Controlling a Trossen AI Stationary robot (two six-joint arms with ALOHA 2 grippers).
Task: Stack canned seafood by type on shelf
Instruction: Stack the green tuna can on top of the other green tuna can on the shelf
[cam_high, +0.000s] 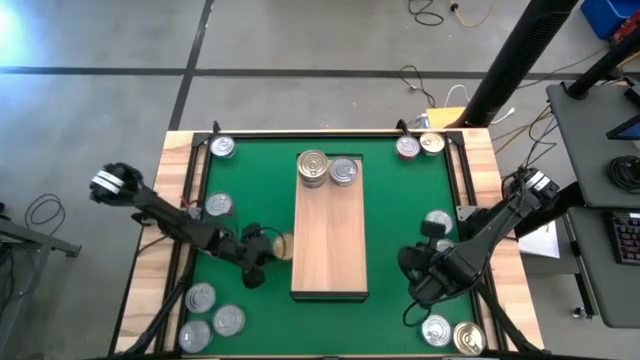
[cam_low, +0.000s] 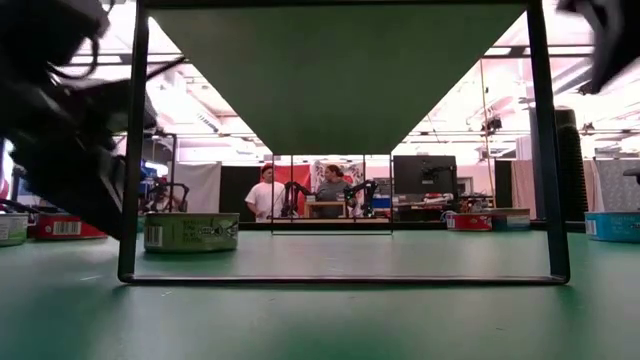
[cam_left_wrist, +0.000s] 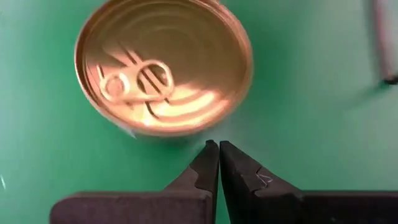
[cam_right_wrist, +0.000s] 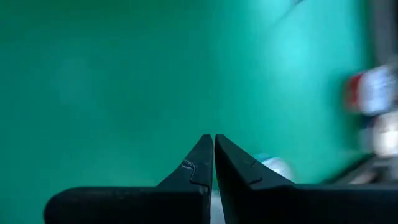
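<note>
Left gripper (cam_left_wrist: 218, 144), jaws pressed together, just short of gold-topped can (cam_left_wrist: 163, 65) beside the shelf's (cam_high: 329, 245) left edge.

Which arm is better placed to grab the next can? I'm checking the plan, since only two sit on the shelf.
Probably the left. The left gripper, shut, hovers right beside a gold can just left of the shelf. The right gripper, also shut, faces bare green mat, with no can as close.
</note>
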